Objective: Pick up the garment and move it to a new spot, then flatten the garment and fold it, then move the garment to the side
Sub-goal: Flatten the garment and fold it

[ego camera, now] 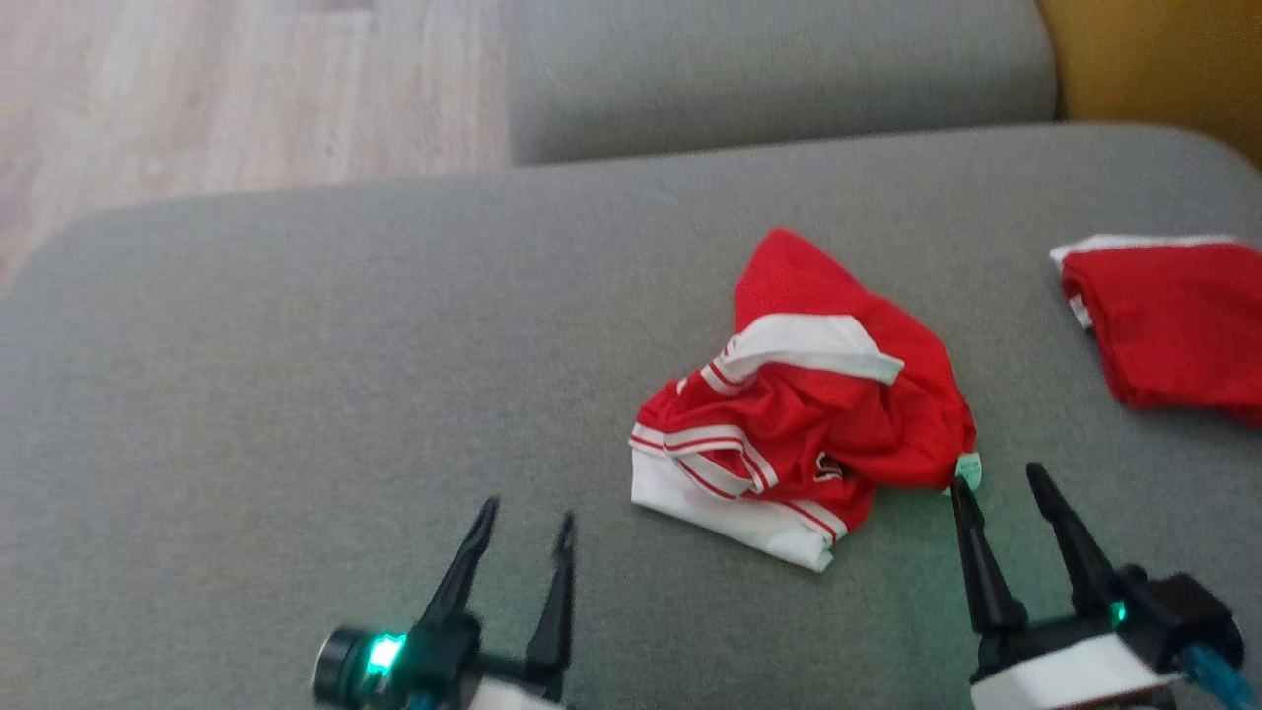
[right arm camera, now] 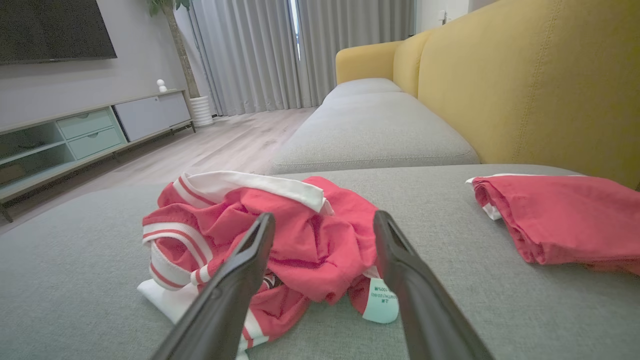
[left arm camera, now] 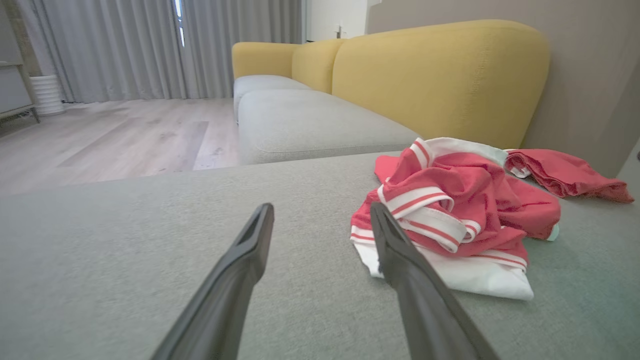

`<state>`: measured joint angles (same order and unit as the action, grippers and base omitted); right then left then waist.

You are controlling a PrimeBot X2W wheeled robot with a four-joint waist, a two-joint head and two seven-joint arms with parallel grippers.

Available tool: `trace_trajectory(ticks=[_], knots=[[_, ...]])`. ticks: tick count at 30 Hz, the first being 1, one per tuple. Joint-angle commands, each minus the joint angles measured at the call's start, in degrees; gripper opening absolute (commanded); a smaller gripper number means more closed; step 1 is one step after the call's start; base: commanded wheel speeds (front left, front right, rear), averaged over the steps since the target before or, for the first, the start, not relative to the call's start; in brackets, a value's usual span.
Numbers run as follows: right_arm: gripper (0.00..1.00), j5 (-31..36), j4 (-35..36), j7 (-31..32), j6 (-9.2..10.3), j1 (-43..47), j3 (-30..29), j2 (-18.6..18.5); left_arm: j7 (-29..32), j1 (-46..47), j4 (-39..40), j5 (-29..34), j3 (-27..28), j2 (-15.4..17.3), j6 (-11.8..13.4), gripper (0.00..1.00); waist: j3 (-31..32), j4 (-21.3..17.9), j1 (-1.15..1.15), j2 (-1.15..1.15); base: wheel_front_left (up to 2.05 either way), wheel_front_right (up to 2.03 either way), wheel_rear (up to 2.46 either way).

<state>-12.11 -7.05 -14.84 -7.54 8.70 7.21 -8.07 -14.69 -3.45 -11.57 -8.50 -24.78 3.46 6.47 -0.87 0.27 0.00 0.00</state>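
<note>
A crumpled red garment with white striped trim [ego camera: 799,414] lay in a loose heap on the grey fabric sofa seat [ego camera: 296,345], right of the middle of the head view. Its white waistband edge faced the robot, and a small mint-green label [ego camera: 969,471] stuck out at its near right corner. In the left wrist view the same heap [left arm camera: 450,215] sat just right of the fingers, and the right wrist view showed it [right arm camera: 300,240] directly ahead, with the label [right arm camera: 381,300] lying on the cushion.

The left fingers [ego camera: 557,592] were spread apart and held nothing, hovering over bare cushion near the garment's left side but clear of it. From the wrist, those fingers [left arm camera: 235,280] stood wide, with grey fabric between them.

The right fingers [ego camera: 976,562] were spread too and gripped nothing. One tip stood right at the label, though whether it touched could not be told. In the right wrist view the fingers [right arm camera: 415,285] framed the garment's near edge.

A second red cloth with a white edge [ego camera: 1168,325], lying flatter, rested farther right on the same seat, well apart from the heap. A mustard-yellow sofa backrest [left arm camera: 440,75] rose behind the cushions, and a pale wooden floor [ego camera: 246,89] lay beyond the seat.
</note>
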Motion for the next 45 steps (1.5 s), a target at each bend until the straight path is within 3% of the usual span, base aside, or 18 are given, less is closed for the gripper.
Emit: trace_trajectory(ticks=[1, 10, 19, 20, 21, 26, 32, 38, 45], knots=[[1.0, -0.03, 2.39, -0.16, 0.05, -3.78, 1.39, -1.56, -0.3, 4.81, 0.8, -0.79, 0.46, -0.56, -0.49, 1.0, -2.57, -1.3, 0.0, 0.0, 0.0, 0.0, 0.0], [1.0, -0.53, 3.63, -0.16, 0.05, -9.01, 2.83, -2.85, -0.3, 19.64, -8.18, -5.7, -7.89, -0.57, -4.18, 1.0, -9.57, -5.79, 0.0, 0.0, 0.0, 0.0, 0.0], [1.0, -0.98, 3.87, -0.16, 0.05, -11.22, 3.85, -2.56, -0.3, 27.14, -19.62, -14.88, -12.8, -0.57, -3.51, 1.0, -11.98, -9.71, 0.0, 0.0, 0.0, 0.0, 0.0], [1.0, -1.05, 3.84, -0.16, 0.05, -11.33, 3.91, -2.44, -0.3, 27.78, -20.5, -16.38, -13.28, -0.57, -3.97, 0.58, -12.13, -10.04, 0.0, 0.0, 0.0, 0.0, 0.0], [1.0, -1.09, 3.82, -0.16, 0.05, -11.44, 3.94, -2.35, -0.3, 28.44, -20.91, -17.9, -13.7, -0.57, -4.58, 0.0, -12.23, -10.3, 0.0, 0.0, 0.0, 0.0, 0.0], [1.0, -1.23, 3.35, -0.16, 0.05, -11.65, 4.14, -1.64, -0.3, 31.78, -20.28, -19.57, -15.17, -0.57, -6.41, 0.0, -11.58, -11.53, 0.0, 0.0, 0.0, 0.0, 0.0], [1.0, -1.26, 2.86, -0.16, 0.05, -11.68, 4.55, -0.52, -0.3, 38.13, -18.23, -16.67, -17.81, -0.57, -9.2, 0.0, -9.83, -13.18, 0.0, 0.0, 0.0, 0.0, 0.0], [1.0, -1.35, 2.41, -0.16, 0.05, -11.15, 5.08, 0.94, -0.3, 57.12, -19.88, -11.03, -20.09, 1.04, -12.79, 0.0, -6.59, -16.5, 0.0, 0.0, 0.0, 0.0, 0.0], [1.0, -1.04, 2.76, -0.16, 0.05, -8.71, 3.96, 0.98, -0.3, 73.35, -18.15, -9.29, -18.95, 4.52, -13.84, 0.0, -3.41, -17.59, 0.0, 0.0, 0.0, 0.0, 0.0]])
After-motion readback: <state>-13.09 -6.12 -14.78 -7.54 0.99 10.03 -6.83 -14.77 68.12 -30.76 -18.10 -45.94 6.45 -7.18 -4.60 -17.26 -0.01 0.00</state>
